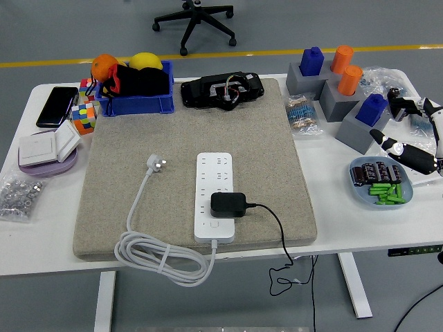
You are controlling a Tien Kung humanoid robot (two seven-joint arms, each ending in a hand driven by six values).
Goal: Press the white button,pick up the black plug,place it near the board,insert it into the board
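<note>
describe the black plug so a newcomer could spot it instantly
Start at the beige mat in the middle of the white table, then find the white power strip lying on it. The black plug sits on the strip's near end, the only black block there, its thin black cord trailing right over the table edge.

lab/workshop | grey floor, yellow floor line [221, 55] | office chair [194, 19] | cluttered white table [332, 228]

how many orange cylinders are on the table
2. One orange cylinder stands in the far gray block, the other in the gray block just in front of it. None looks hidden.
</note>
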